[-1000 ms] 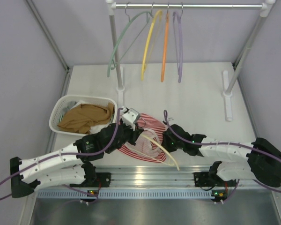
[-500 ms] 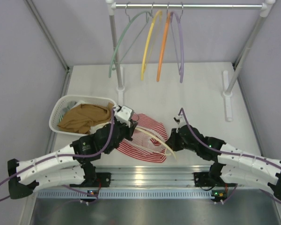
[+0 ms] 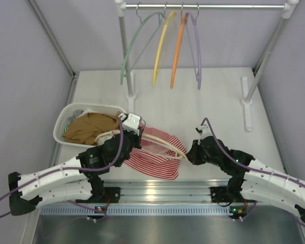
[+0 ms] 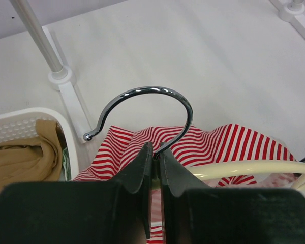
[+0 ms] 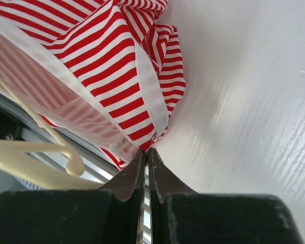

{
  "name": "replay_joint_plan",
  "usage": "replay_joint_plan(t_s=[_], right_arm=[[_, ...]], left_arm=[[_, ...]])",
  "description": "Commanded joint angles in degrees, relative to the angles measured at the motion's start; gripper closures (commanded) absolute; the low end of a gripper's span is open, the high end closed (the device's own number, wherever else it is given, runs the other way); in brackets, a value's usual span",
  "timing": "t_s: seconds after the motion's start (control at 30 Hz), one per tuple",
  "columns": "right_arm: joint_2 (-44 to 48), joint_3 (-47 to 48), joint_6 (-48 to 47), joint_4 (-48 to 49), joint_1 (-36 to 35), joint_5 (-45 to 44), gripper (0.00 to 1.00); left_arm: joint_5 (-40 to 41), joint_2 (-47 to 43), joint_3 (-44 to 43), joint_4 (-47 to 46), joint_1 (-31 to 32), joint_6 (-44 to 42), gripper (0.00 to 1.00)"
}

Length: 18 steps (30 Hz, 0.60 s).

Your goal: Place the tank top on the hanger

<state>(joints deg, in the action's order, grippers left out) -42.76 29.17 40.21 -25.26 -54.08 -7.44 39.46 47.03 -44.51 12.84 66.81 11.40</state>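
At the left, a white basket [image 3: 61, 126] holds a tan garment [image 3: 91, 127], which has no part in this job. Just beside it, the left claw [image 4: 156, 152] is pressed together on the neck of the metal hook [image 4: 157, 91] and holds the hanger [image 4: 244, 168] well above the surface [image 3: 218, 96]. The cream arm of the hanger runs to the right across the tank top [image 3: 155, 157], which is partly raised off the surface near the front edge, between the two arms. At the right, the right claw [image 5: 146, 151] is clamped on the trimmed edge of the tank top, and it seems to draw the cloth outward.

I judge the task to be in its middle. Both things are grasped, but the garment is not yet seated. Whether the hanger arm is inside the cloth or only on it, I cannot tell. What is left is to bring both straps over the shoulders of the hanger.
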Motion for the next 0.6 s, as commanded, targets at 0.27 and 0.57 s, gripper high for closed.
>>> replay_joint_plan(t_s=[0.27,0.57], right_arm=[[2.77,5.81,-1.18,-5.59,2.23,0.41,1.00],[3.74,6.43,-1.53,-7.52,3.02,0.94,1.00]], left_arm=[[9.23,1.49,-0.49,-7.39,0.17,-4.28,1.00],[13.62,0.88,0.30,-8.62,0.08,-4.89,1.00]])
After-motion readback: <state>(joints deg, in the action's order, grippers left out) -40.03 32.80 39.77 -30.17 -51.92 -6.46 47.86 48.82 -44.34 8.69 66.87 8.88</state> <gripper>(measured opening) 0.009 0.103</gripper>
